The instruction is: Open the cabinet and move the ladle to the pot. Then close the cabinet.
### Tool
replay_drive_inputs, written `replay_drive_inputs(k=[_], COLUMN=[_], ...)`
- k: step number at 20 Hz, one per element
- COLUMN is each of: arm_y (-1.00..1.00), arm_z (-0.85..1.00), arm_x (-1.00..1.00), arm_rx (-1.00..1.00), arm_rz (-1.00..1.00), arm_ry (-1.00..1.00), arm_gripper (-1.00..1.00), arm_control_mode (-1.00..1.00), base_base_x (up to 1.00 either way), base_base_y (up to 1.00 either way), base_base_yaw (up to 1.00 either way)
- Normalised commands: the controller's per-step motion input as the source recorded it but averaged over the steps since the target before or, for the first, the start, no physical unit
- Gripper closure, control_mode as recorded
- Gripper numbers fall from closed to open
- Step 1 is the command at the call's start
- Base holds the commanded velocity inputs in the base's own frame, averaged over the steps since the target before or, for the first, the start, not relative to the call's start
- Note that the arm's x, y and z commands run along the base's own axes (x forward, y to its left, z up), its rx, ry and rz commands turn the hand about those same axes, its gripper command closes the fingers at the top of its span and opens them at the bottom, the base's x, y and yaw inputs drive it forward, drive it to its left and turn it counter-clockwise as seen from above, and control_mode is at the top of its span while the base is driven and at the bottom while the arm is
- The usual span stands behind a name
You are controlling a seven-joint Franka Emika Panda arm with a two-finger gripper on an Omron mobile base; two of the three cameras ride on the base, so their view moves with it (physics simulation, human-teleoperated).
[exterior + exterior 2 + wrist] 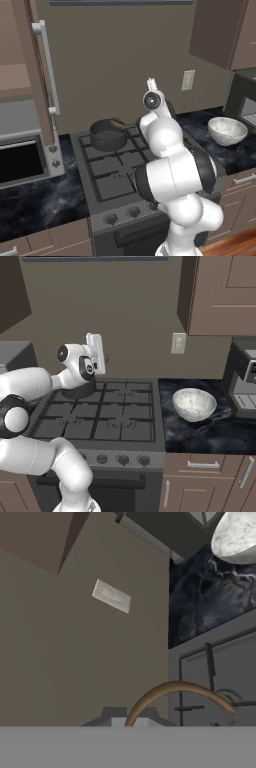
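Note:
The cabinet door (36, 75) stands swung open at the left, its long silver handle (46, 70) facing me. On the stove's back left burner sits the dark pot (107, 134), partly hidden behind my hand in the right base view (82, 391). My gripper (151, 84) (106, 358) hangs above the stove, just right of the pot, pointing at the back wall. In the hand view the gripper (132, 718) is empty; the ladle's thin brown curved handle (175, 688) arcs beyond the fingers over the stove grate. The ladle's bowl is hard to make out.
A microwave (20, 157) sits under the open cabinet at the left. A white bowl (227, 131) (194, 404) rests on the dark counter right of the stove (100, 416), beside a dark appliance (243, 378). A wall outlet (188, 80) and another wall cabinet (220, 296) are above.

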Motion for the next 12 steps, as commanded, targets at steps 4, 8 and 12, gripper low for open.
replay_drive_inputs(k=[4, 8, 12], arm_y=[0.16, 0.20, 0.08], arm_z=[-0.14, -0.16, -0.17], arm_x=[0.14, 0.15, 0.10], arm_rx=[0.00, 0.00, 0.00], arm_rz=[-0.03, -0.03, -0.04], arm_ry=[0.00, 0.00, 0.00], arm_gripper=[1.00, 1.00, 1.00], arm_control_mode=[-1.00, -1.00, -1.00], base_base_x=[0.00, 0.00, 0.00], base_base_y=[0.00, 0.00, 0.00], base_base_yaw=[0.00, 0.00, 0.00])
